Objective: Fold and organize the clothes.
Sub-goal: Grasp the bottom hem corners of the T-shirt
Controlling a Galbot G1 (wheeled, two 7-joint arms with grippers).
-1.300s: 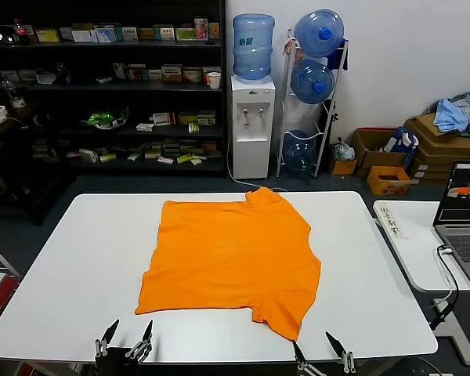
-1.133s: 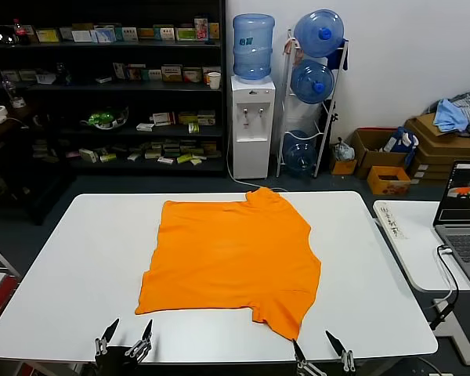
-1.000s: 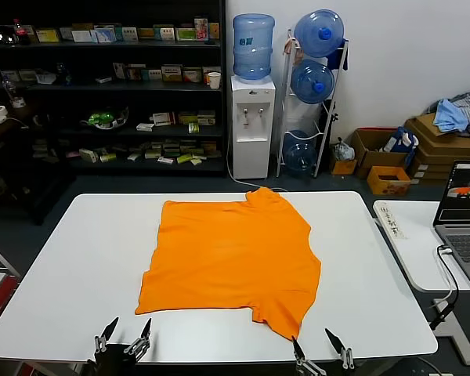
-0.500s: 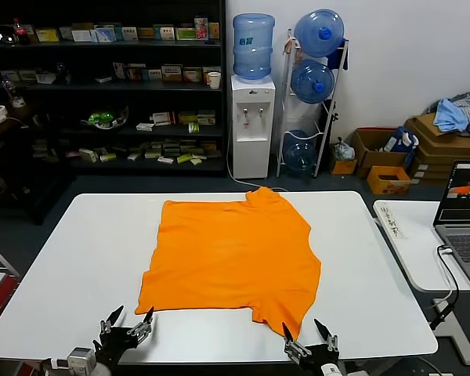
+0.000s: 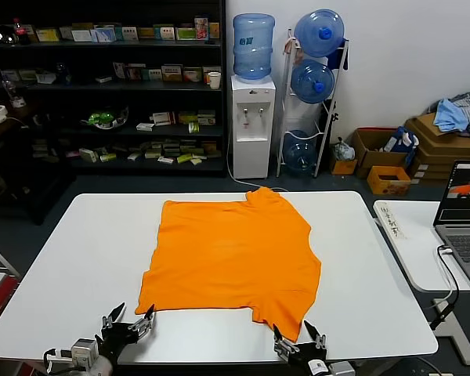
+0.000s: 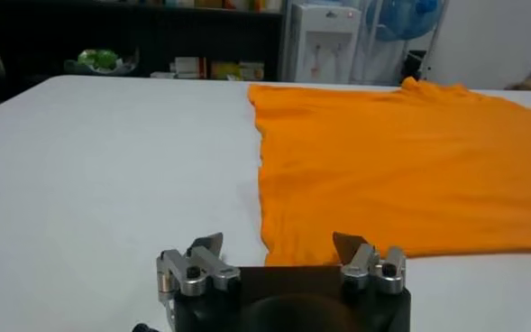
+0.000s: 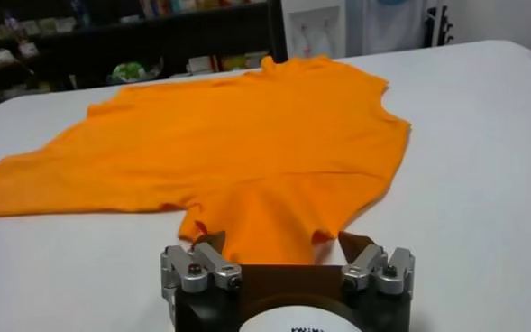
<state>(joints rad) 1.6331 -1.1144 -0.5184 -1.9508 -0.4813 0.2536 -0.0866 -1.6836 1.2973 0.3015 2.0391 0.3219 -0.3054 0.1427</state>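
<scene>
We see the orange T-shirt [image 5: 231, 258] spread flat at the centre of the white table [image 5: 70, 258], plain side up, no lettering showing. Its neck bump sits at 12 o'clock on the far edge; one sleeve hangs toward 5 o'clock near the table's near edge, and the hem corner points to 7 o'clock. No fold made yet, so we judge this as the approach step before the first grasp.

The left gripper [image 5: 127, 327] hovers at 7 o'clock of the shirt, just beside the near-left corner, fingers spread apart and holding nothing. In the left wrist view the left gripper [image 6: 279, 255] faces that corner with the shirt [image 6: 400, 153] edge right ahead of it. The right gripper [image 5: 298, 341] sits at 5 o'clock, just beside the sleeve tip, fingers also released and empty. The right wrist view shows the right gripper [image 7: 286, 251] lined up on the sleeve, with the shirt [image 7: 238, 144] lying between its open fingers further out.

Next move, as we judge it: both grippers drop to table level, slide fingers under the near edge, pinch the corner and the sleeve, then lift and carry toward 12 o'clock. The fabric is thin and flat on the table, so we'd expect a miss or a bunched grab if the fingers come in too high.

Outward: water dispenser [image 5: 252, 117] and dark shelving [image 5: 102, 86] at 12 o'clock, laptop [image 5: 460, 211] at 3 o'clock on a side table.
</scene>
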